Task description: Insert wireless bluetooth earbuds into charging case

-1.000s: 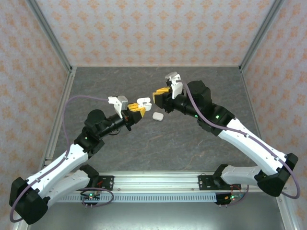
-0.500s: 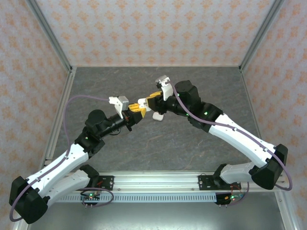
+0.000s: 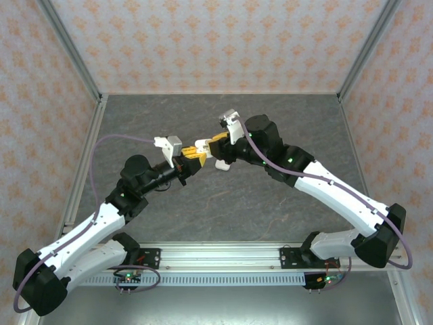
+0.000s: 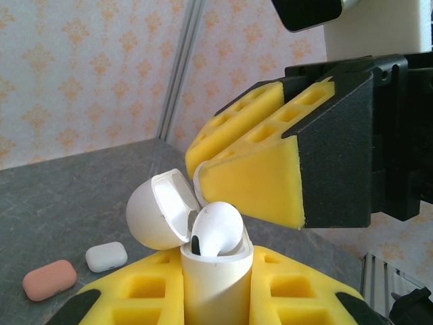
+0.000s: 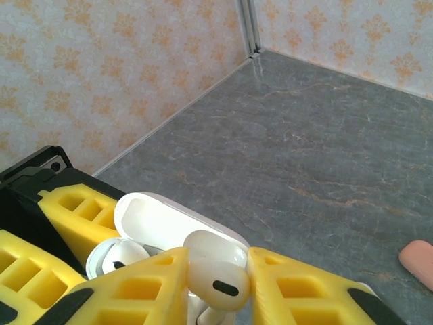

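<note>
Left pincer (image 3: 194, 153) clamps the open case (image 4: 215, 277), one earbud (image 4: 216, 230) seemingly seated inside; right pincer (image 5: 216, 294) pinches the second earbud (image 5: 214, 274) just beside the opening, not yet inserted.

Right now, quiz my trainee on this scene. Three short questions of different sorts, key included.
1. True or false: the charging case in the left gripper has its lid shut.
2. What does the right gripper pinch? A) a white earbud B) a loose lid C) nothing
3. Fill in: beside the closed white case on the table lies a ___.
Key: 1 false; 2 A; 3 coral-pink case.
</note>
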### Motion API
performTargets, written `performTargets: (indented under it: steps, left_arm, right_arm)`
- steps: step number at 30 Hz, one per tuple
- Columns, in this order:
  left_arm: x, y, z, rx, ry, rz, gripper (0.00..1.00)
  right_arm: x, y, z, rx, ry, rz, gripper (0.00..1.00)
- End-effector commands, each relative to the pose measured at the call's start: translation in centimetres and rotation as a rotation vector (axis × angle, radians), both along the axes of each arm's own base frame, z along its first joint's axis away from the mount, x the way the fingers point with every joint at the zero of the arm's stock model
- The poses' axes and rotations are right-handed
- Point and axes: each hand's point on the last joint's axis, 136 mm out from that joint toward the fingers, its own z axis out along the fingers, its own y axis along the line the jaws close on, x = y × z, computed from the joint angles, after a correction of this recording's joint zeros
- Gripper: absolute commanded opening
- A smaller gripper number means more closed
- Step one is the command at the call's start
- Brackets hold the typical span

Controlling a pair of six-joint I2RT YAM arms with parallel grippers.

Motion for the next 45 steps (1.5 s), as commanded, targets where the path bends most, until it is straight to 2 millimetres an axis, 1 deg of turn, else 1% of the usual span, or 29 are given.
performTargets:
  steps: [1, 10, 14, 18, 21, 24, 26, 29, 32, 34, 35, 37, 40, 45]
  left_arm:
    - [-0.2, 0.0, 2.6, -0.044, -0.069, 0.001, 0.0]
    - [-0.2, 0.0, 2.5, -0.044, -0.069, -0.001, 0.0]
    - [-0.2, 0.0, 2.5, -0.044, -0.07, -0.001, 0.0]
    - [-0.2, 0.0, 2.4, -0.045, -0.071, -0.002, 0.0]
    - [-0.3, 0.0, 2.5, -0.045, -0.072, -0.003, 0.0]
    - [-0.3, 0.0, 2.5, -0.046, -0.073, -0.005, 0.0]
    - [-0.3, -0.1, 2.4, -0.047, -0.072, -0.006, 0.0]
    - [-0.4, 0.0, 2.6, -0.055, -0.079, -0.008, 0.0]
    - [-0.7, -0.2, 3.0, -0.066, -0.087, -0.024, 0.0]
    - [-0.9, -0.3, 3.3, -0.072, -0.094, -0.037, 0.0]
    - [-1.0, -0.4, 3.4, -0.072, -0.094, -0.041, 0.0]
    - [-1.1, -0.5, 3.5, -0.073, -0.098, -0.05, 0.0]
    - [-1.2, -0.7, 3.5, -0.071, -0.098, -0.057, 0.0]
    - [-1.3, -0.9, 3.4, -0.07, -0.095, -0.068, 0.0]
  right_arm:
    - [-0.8, 0.5, 0.8, 0.017, 0.026, 0.035, 0.28]
    - [-0.8, 0.8, 0.4, -0.009, 0.079, 0.04, 0.33]
    - [-0.8, 0.7, 0.9, -0.003, 0.074, 0.035, 0.34]
    - [-0.6, 0.3, 1.5, -0.005, 0.061, 0.013, 0.38]
    - [-0.3, -0.5, 2.2, -0.009, 0.042, -0.027, 0.45]
    - [0.0, -1.2, 3.6, 0.023, 0.024, -0.058, 0.54]
    - [0.1, -1.8, 4.7, 0.075, 0.02, -0.067, 0.63]
    - [0.7, -3.1, 5.6, 0.163, 0.045, -0.094, 0.75]
    - [1.3, -4.0, 5.4, 0.25, 0.107, -0.095, 0.89]
    - [1.0, -3.6, 5.0, 0.293, 0.16, -0.046, 0.97]
    - [0.7, -3.3, 4.9, 0.303, 0.179, -0.019, 1.0]
    - [-0.1, -2.3, 4.4, 0.315, 0.223, 0.055, 0.99]
    - [-0.6, -1.2, 3.7, 0.318, 0.277, 0.124, 0.99]
    - [-1.2, 0.4, 3.7, 0.351, 0.321, 0.225, 1.0]
